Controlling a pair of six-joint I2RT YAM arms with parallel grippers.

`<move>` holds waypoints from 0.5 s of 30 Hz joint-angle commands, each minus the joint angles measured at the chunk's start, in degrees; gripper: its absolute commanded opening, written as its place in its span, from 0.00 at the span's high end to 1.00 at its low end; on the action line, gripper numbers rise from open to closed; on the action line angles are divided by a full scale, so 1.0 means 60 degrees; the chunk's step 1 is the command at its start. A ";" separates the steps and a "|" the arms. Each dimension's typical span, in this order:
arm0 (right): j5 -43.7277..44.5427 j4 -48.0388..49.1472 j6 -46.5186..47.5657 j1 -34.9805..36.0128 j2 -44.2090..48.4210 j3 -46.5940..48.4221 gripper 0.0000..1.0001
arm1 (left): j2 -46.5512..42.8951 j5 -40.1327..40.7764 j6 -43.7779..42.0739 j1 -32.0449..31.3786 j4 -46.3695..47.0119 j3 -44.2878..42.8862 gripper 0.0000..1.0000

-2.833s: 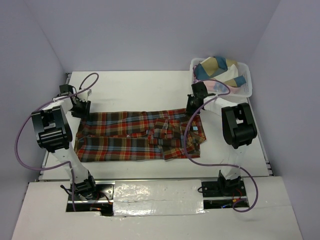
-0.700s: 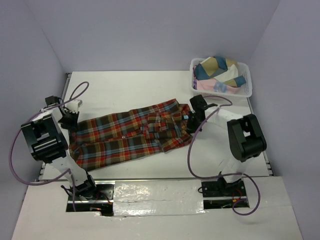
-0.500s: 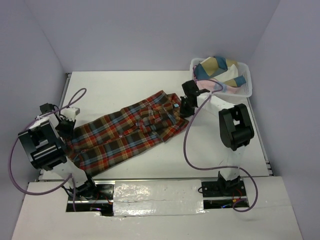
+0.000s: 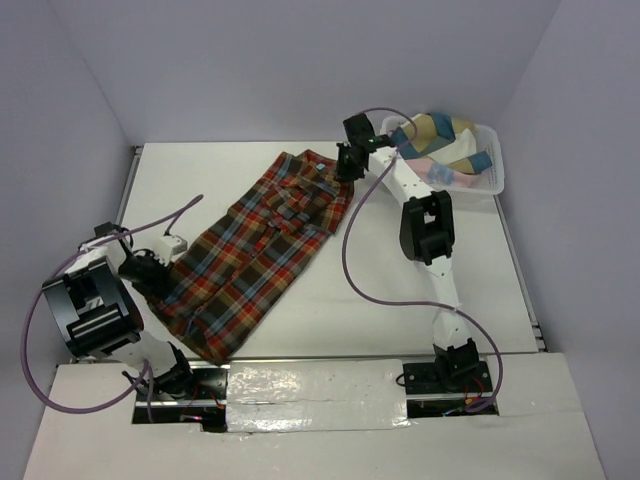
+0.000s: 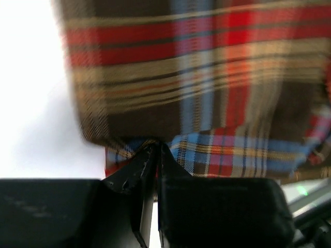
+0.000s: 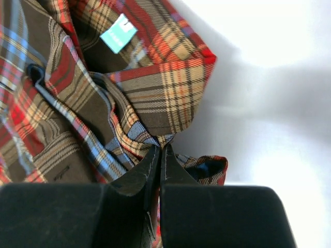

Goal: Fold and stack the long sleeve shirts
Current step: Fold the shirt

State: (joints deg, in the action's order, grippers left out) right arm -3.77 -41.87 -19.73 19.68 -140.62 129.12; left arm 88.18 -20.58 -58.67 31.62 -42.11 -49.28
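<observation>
One plaid long sleeve shirt (image 4: 255,250) in red-orange, brown and blue lies stretched diagonally across the table, collar end at the far middle, hem near the front left. My right gripper (image 4: 345,165) is shut on the shirt's collar end; the right wrist view shows its closed jaws pinching bunched fabric (image 6: 155,137) beside a blue label (image 6: 118,33). My left gripper (image 4: 152,272) is shut on the shirt's left edge near the hem; the left wrist view shows the cloth (image 5: 207,93) pinched at the jaw tips.
A white lattice basket (image 4: 492,178) at the far right corner holds other folded clothes in tan, blue and pink. Purple cables loop from both arms. The white table (image 4: 420,300) is walled on three sides.
Both arms have swung the shirt from lying straight across the table to a steep diagonal. The right gripper carried the collar end far back; the left gripper pulled the hem end toward the front left.
</observation>
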 commanded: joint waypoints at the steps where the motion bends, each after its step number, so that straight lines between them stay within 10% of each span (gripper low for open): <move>1: -0.0221 0.0149 -0.0139 -0.0028 -0.0382 0.1199 1.00 | 0.0068 -0.1620 -0.0929 -0.0739 -0.1357 -0.0311 0.82; 5: -0.0556 0.1598 -0.1468 -0.0539 -0.0572 0.1301 0.99 | 0.0434 -0.2049 -0.0900 -0.2176 -0.1771 -0.0357 0.78; 10: -0.1407 0.2728 -0.2015 -0.0673 -0.0924 0.2545 0.49 | 0.0508 -0.2049 -0.1455 -0.3321 -0.1610 0.0258 0.71; 15: -0.0853 0.3359 -0.1504 -0.0673 0.0404 0.1715 0.23 | 0.0334 -0.1508 -0.2084 -0.3292 -0.2341 0.0419 0.64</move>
State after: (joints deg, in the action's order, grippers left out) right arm -9.82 -27.77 -29.78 15.11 -145.82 140.77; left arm 90.72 -30.26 -66.57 11.90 -50.46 -48.97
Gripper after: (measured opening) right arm 0.736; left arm 0.348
